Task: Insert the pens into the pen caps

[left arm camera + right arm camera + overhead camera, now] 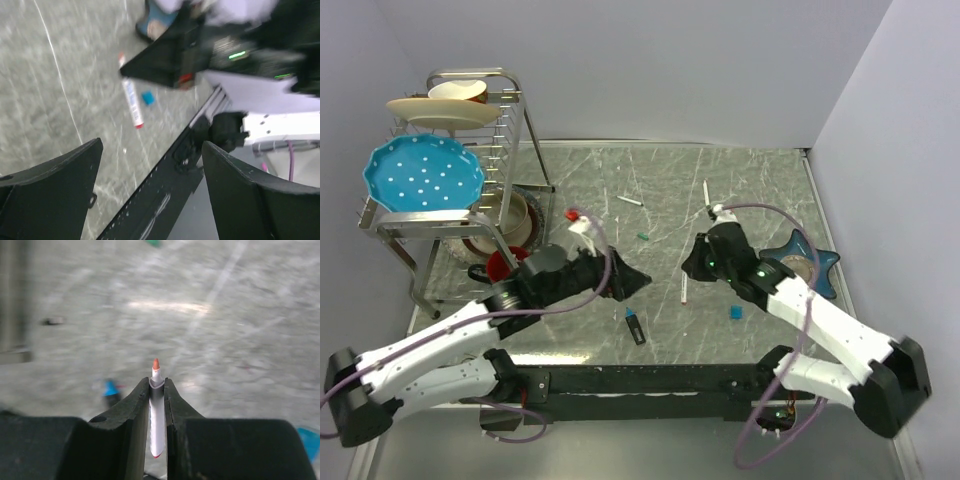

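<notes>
Clamped between the right fingers (131,407) near its red tip: white pen (156,425), tip projecting forward. Just beside its barrel on the worktop (760,190): blue cap (147,98). Further out: green cap (643,236), black pen (635,326). Left fingers (55,190) spread wide, holding nothing, above the worktop's near edge

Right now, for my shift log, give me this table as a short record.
right tool: shut on red-tipped pen
left tool: open, empty
loose pens: black pen, left white pen, right white pen
caps in clear view: green cap, blue cap
</notes>
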`<action>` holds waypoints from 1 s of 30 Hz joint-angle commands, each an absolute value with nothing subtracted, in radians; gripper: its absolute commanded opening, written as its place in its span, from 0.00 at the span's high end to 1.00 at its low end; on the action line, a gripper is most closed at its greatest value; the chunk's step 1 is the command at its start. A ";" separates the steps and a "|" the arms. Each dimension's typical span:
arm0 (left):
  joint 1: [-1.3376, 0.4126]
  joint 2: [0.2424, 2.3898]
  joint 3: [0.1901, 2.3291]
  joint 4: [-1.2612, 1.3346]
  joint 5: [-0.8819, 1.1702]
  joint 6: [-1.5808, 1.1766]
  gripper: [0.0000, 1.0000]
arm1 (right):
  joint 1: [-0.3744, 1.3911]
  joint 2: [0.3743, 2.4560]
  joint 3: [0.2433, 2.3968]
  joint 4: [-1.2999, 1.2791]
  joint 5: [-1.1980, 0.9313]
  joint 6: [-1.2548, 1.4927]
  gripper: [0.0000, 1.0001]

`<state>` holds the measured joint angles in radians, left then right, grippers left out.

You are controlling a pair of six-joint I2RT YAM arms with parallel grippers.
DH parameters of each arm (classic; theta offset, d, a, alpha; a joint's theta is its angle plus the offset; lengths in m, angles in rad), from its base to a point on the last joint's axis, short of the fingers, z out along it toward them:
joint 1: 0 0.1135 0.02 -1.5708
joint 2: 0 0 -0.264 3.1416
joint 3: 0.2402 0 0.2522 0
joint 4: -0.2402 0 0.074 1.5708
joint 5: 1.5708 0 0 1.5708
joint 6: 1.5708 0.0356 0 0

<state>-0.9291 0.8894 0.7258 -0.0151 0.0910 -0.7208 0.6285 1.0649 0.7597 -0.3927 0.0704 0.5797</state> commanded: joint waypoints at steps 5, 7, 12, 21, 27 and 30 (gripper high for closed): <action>-0.942 1.115 0.769 0.173 0.320 -0.756 0.25 | 0.632 0.793 0.701 -0.221 -0.112 0.725 1.00; -0.946 1.140 0.767 0.228 0.337 -0.770 0.30 | 0.632 0.741 0.684 -0.189 -0.139 0.753 1.00; -0.950 1.177 0.773 0.299 0.376 -0.795 0.31 | 0.634 0.675 0.666 -0.167 -0.176 0.782 1.00; -0.950 1.239 0.782 0.368 0.452 -0.822 0.38 | 0.638 0.657 0.644 -0.140 -0.202 0.795 1.00; -0.950 1.282 0.792 0.397 0.482 -0.833 0.59 | 0.640 0.669 0.634 -0.112 -0.221 0.805 1.00; -0.951 1.284 0.795 0.393 0.486 -0.827 0.87 | 0.640 0.672 0.637 -0.114 -0.232 0.787 1.00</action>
